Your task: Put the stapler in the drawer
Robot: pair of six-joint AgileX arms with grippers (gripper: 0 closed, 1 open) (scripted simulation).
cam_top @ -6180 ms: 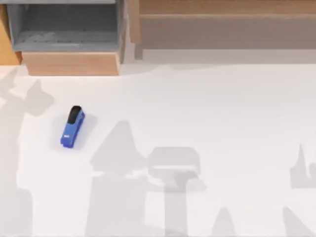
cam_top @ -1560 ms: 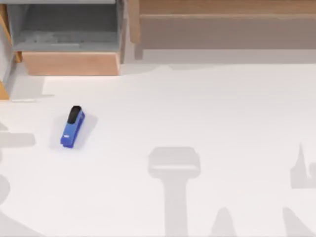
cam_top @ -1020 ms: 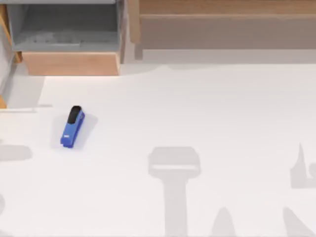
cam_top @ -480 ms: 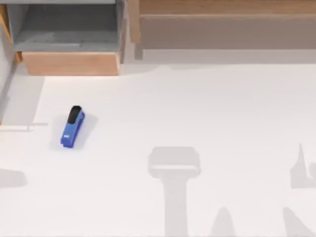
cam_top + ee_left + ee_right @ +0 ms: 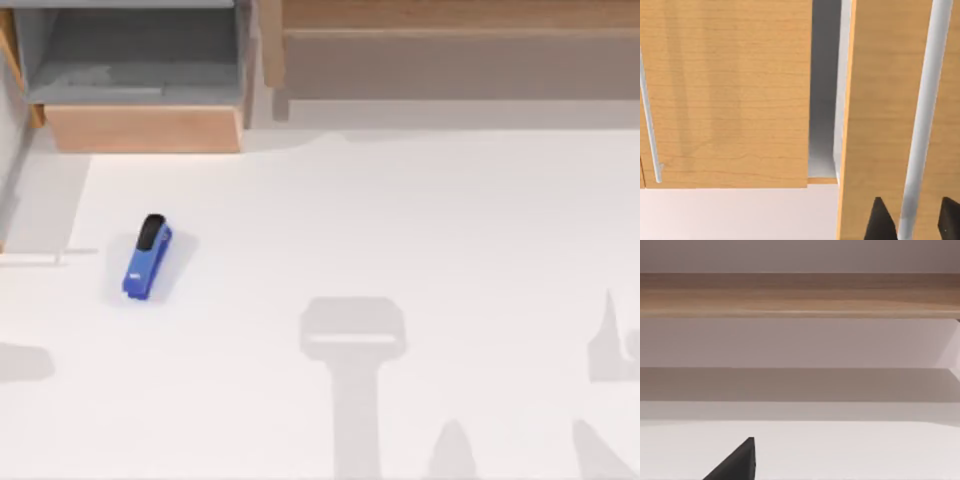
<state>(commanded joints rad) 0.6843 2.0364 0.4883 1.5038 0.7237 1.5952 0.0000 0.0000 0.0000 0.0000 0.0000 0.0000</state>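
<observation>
Drawer (image 5: 140, 70) pulled open, grey floor bare, stapler (image 5: 147, 257) on table (image 5: 400, 230)

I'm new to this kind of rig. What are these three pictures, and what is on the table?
They come from a simulated two-armed AgileX robot. One camera looks down on the white table. There a small blue stapler with a black end lies free at the left, and a drawer with grey inside and light-wood front stands pulled out at the far left. The other two cameras sit on the wrists. The left gripper straddles a pale rod on a wooden panel. The right gripper's dark fingertip holds nothing.
</observation>
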